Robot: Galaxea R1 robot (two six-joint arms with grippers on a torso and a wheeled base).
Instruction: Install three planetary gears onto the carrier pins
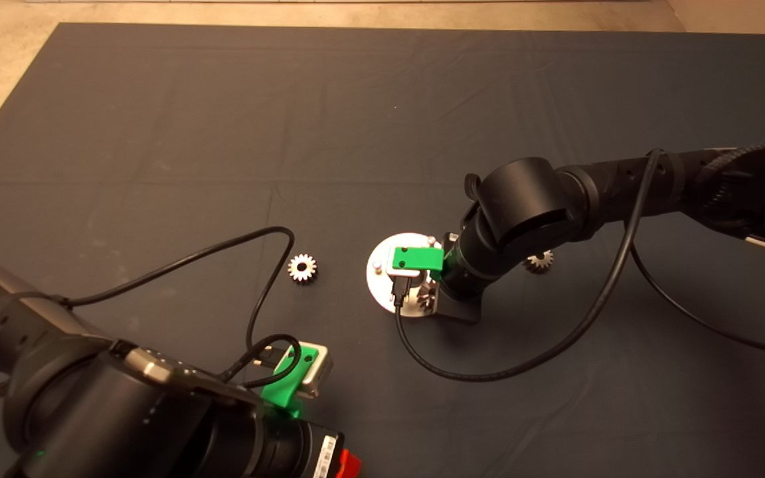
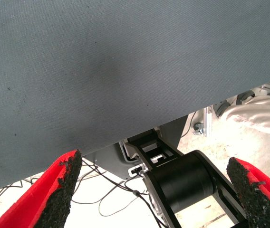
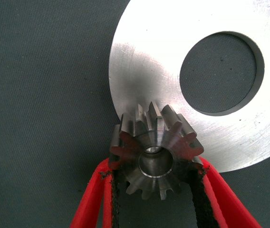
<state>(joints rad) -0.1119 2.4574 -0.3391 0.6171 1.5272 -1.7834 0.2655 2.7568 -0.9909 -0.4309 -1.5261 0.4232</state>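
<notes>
Right gripper (image 3: 156, 190), jaws clamped on a gear (image 3: 155, 152) over the disc (image 3: 139, 61); left gripper (image 2: 156, 190) parked, jaws open.

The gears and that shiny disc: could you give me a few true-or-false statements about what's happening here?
1. The right gripper is shut on a gear. True.
2. That gear hangs over the middle of the disc. False: it is at the disc's edge.
3. All three gears are on the pins. False: one loose gear lies on the mat left of the disc, and another to its right.
4. The left gripper is open and holds nothing. True.
</notes>
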